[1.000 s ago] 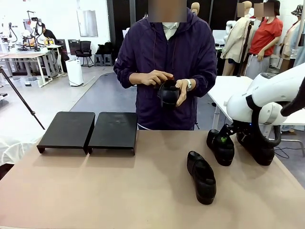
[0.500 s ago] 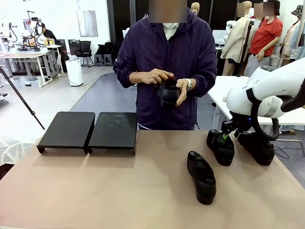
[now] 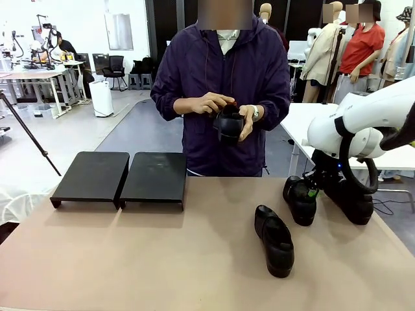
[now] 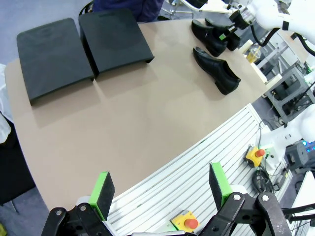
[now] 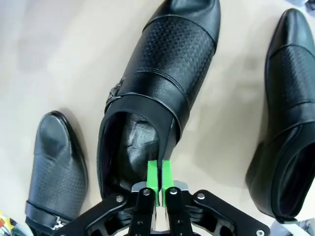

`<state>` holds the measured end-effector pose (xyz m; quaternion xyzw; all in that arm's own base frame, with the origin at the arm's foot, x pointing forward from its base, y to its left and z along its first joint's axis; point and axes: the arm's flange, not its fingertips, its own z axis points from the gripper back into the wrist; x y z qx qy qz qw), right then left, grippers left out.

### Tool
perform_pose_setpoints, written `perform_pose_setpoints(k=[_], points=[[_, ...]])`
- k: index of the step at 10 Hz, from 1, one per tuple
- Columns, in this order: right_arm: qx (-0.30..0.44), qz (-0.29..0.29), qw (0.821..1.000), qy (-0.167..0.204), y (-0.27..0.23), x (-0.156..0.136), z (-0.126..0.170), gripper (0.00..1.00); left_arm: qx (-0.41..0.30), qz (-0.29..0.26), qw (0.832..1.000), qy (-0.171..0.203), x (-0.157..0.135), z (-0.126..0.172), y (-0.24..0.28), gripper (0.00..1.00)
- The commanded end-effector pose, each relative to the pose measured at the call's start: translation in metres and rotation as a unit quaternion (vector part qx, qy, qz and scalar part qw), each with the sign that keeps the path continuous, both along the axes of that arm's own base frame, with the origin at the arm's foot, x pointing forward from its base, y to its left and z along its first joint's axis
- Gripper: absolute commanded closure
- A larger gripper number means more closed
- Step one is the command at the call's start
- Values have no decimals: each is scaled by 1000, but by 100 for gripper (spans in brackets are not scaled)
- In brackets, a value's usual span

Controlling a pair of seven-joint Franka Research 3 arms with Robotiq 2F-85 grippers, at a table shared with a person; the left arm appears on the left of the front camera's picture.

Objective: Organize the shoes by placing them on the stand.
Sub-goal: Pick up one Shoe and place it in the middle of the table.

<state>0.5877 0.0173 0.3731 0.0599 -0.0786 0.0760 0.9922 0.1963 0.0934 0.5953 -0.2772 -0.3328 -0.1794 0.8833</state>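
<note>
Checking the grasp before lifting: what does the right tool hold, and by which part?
The right tool pinches a shoe by its opening's side rim.

A robotics lab — an open hall with grey floor (image 3: 139, 126), far work surfaces (image 3: 39, 76) stacked with gear, office chairs (image 3: 115, 67), a tripod (image 3: 26, 128), emergency-stop buttons (image 4: 189, 223).

Three glossy black shoes (image 3: 273, 240) lie right of the black stand (image 3: 154, 176).
</note>
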Motion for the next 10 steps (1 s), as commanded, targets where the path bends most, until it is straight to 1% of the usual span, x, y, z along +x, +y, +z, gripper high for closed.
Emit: perform_pose_setpoints(k=[1, 4, 6, 8, 10], points=[[15, -18, 1000, 19, 7, 7, 8, 100, -5, -9, 1000, -5, -1, 0, 0, 0], [-7, -21, 999, 36, 4, 9, 12, 100, -5, -9, 1000, -5, -1, 0, 0, 0], [-5, -22, 999, 38, 4, 10, 10, 100, -5, -9, 1000, -5, -1, 0, 0, 0], [19, -13, 1000, 21, 0, 7, 11, 100, -5, -9, 1000, -5, -1, 0, 0, 0], [49, 12, 999, -15, -4, 0, 16, 100, -5, -9, 1000, -5, -1, 0, 0, 0]])
